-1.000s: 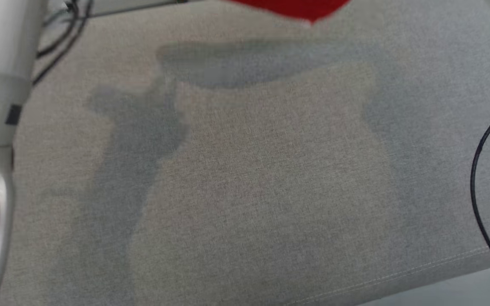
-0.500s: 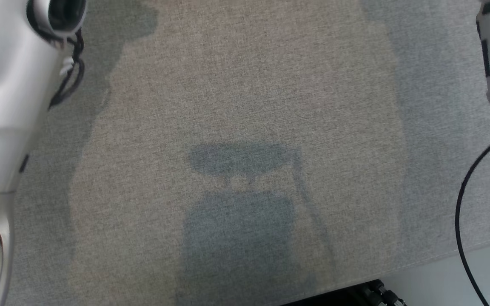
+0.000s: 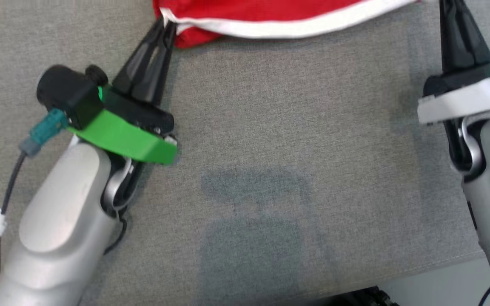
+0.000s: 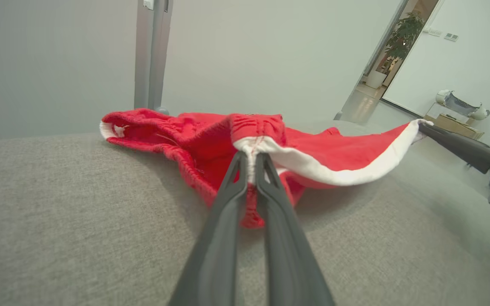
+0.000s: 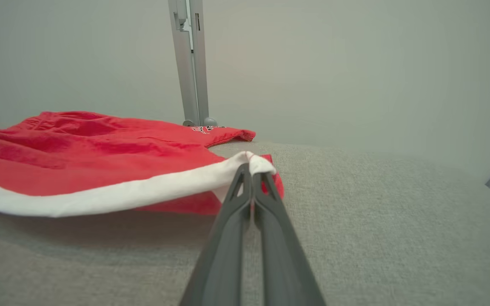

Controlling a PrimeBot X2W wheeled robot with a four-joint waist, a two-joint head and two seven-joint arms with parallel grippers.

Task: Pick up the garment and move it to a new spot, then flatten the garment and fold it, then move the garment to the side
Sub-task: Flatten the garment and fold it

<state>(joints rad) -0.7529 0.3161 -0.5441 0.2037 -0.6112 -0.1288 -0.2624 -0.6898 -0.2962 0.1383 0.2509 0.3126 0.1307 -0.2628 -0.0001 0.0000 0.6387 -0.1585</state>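
Grey woven surface (image 3: 292, 127), rumpled red garment (image 3: 270, 8), smooth white hem band (image 3: 296, 29)

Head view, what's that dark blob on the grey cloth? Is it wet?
Head view: the blob is likely a soft-edged shadow on the grey cloth, not wet. Left wrist view: the gripper fingers blur near the lens; the red garment looks sharper.

Office-type test room: bare pale wall (image 4: 58, 63), metal post (image 4: 151, 51) beyond fingers (image 4: 219, 238); doorway (image 4: 377, 72) with potted plant (image 4: 402, 36) off to fingers' right.
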